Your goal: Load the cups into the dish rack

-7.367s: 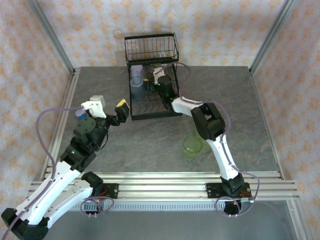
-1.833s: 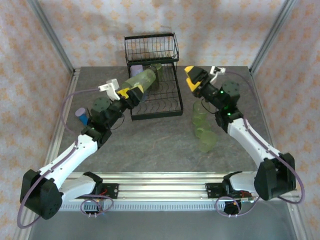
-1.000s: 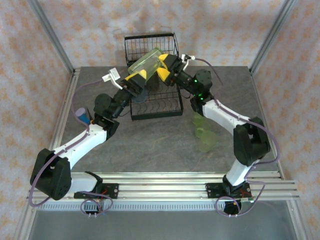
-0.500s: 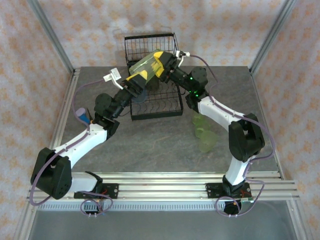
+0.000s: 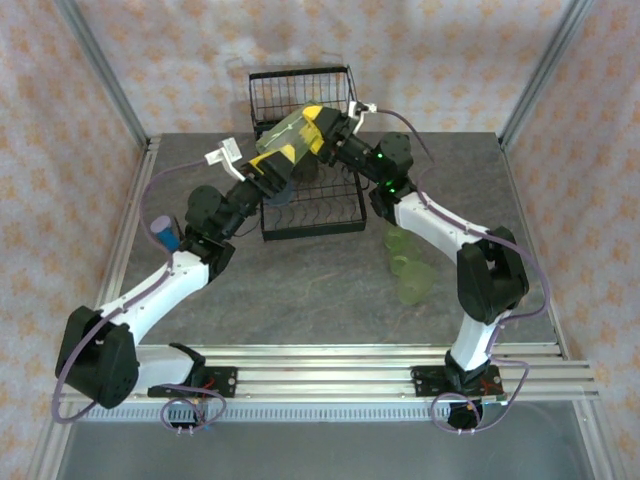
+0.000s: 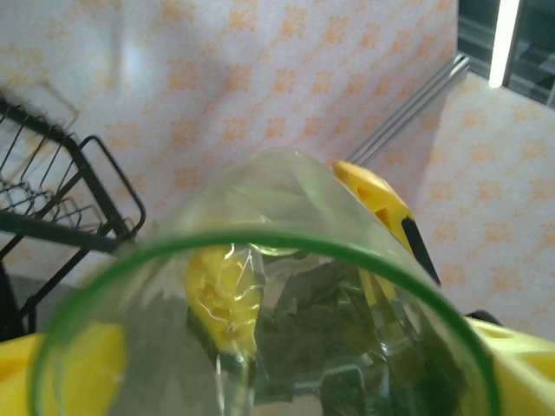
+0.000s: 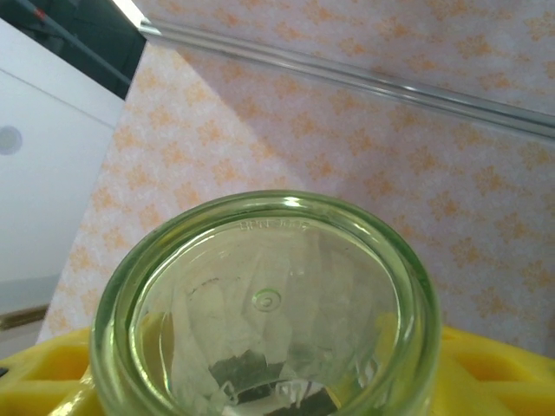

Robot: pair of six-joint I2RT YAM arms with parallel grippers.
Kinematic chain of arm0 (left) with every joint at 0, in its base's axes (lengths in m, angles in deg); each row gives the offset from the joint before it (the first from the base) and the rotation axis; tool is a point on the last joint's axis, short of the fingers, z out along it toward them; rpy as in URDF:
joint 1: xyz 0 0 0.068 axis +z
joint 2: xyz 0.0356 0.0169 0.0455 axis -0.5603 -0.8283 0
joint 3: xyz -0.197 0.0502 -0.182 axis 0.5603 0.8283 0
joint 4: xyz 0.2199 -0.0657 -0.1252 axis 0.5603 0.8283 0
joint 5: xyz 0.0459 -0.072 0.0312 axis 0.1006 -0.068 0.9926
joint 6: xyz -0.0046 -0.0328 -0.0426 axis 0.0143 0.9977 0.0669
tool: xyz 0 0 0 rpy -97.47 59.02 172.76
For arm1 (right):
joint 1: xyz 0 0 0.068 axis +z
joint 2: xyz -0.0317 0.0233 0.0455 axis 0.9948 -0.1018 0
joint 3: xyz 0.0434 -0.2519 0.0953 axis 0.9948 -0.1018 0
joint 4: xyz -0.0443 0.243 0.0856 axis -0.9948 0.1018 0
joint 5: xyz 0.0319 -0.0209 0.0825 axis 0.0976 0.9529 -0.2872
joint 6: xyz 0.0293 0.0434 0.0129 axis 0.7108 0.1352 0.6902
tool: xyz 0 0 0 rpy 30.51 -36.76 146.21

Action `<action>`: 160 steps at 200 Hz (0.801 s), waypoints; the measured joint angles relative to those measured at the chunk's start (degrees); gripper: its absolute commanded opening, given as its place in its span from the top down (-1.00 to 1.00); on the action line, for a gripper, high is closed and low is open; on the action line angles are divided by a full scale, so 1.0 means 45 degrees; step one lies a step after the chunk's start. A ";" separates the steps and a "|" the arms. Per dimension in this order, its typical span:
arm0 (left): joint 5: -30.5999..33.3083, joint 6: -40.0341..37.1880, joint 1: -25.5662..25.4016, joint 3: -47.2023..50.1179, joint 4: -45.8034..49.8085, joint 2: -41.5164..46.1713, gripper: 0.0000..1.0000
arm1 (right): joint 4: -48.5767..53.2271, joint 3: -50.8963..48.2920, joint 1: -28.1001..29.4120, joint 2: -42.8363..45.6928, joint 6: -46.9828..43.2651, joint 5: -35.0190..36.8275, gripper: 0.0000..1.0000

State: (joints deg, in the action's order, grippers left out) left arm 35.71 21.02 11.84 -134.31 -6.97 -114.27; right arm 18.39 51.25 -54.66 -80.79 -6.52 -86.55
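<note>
A light green cup (image 5: 287,133) hangs tilted in the air above the dish rack (image 5: 312,216), just in front of the rack's raised wire basket (image 5: 300,92). The two arms meet on it from either side.

The right pincer (image 5: 317,127) has the cup's base end. In the right wrist view its yellow fingers (image 7: 490,368) sit tight against both sides of the thick round base, so it is gripping the cup.

The left pincer (image 5: 274,159) is at the mouth end. In the left wrist view the green rim arches between its yellow fingers (image 6: 520,368), which flank the wall closely. The glass blurs the edges, though, and I cannot tell whether they are clamped on it or standing clear.

Through the cup's wall the other pincer's yellow tips show, one on each side of the base.

On the grey tabletop (image 5: 300,300), to the right of the rack and near the right arm, stands a cluster of light green cups (image 5: 408,268) – perhaps three, touching or overlapping. A small blue cylinder (image 5: 163,232) stands near the left edge, beside the left arm.
</note>
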 measured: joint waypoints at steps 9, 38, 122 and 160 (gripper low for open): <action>0.0000 -0.0219 -0.0005 0.0000 0.0661 0.0311 -0.99 | 0.0253 0.0044 0.0015 0.0005 -0.0185 -0.0083 -0.18; 0.0151 -0.1268 0.0000 0.0000 0.2963 0.1447 -0.99 | 0.1608 0.0063 0.0107 0.0476 -0.1375 -0.0189 -0.16; 0.3458 -0.4590 -0.0034 0.0427 0.9044 0.7320 -0.99 | 0.9369 0.0102 -0.0063 0.3070 -0.9899 0.3905 -0.14; 0.4410 -0.5183 -0.0034 0.0704 1.0744 0.8019 -0.99 | 0.9972 -0.0792 -0.0058 0.3468 -1.2536 0.6727 -0.12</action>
State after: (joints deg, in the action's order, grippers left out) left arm 55.56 -2.30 11.69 -131.14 41.38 -78.19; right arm 63.26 47.69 -54.92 -65.18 -62.93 -56.28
